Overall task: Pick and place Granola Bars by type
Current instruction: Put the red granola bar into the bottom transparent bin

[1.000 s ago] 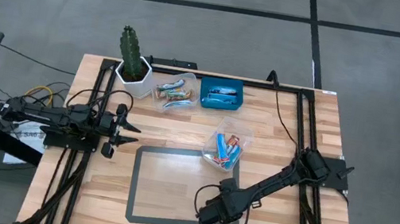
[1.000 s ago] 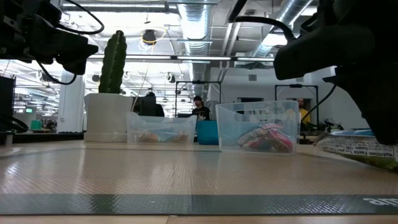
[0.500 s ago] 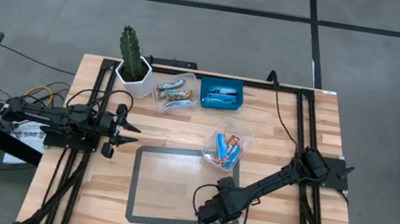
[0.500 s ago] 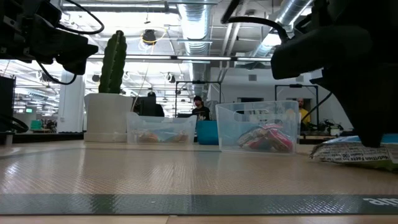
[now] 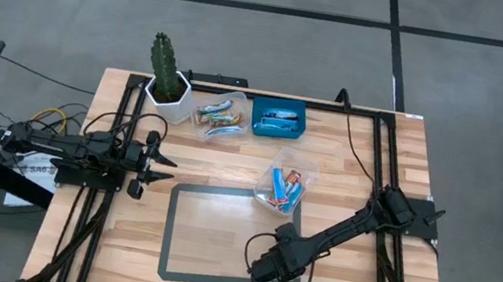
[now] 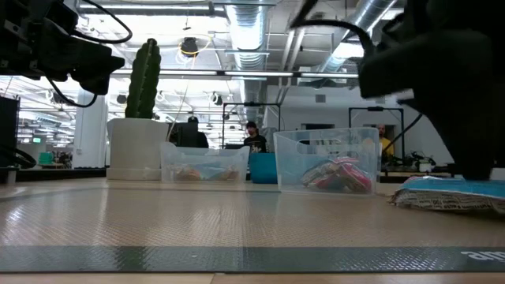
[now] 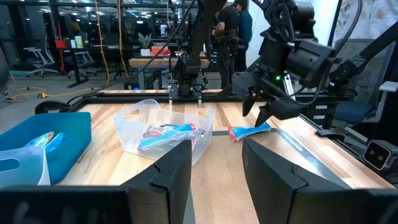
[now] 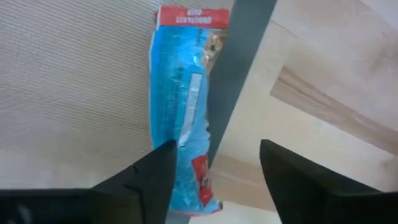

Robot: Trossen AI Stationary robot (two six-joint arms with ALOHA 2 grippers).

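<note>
The right gripper (image 8: 211,165) hangs low over the front right corner of the dark-edged mat (image 5: 185,191), its 2 fingers now spread apart and gripping nothing. A second ago they were closed on a blue granola bar (image 8: 181,106); in the low view that bar was tilted up off the surface, and now it lies flat (image 6: 450,195). It rests across the mat's dark border, mostly on the mat with only its near end on the wooden table (image 5: 411,156), directly beneath the opened fingers. This looks like a release: the bar has been set down on the mat, but this placement doesn't seem finished and the arm is still low over this bar.

Farther back, a clear tub (image 5: 285,185) still holds several blue and red-wrapped bars. Another clear tub (image 5: 218,116) and a blue bin (image 5: 278,118) sit by a potted cactus (image 5: 165,72).

The left gripper (image 5: 159,162) waits at the table's left edge, fingers partly open and empty.
</note>
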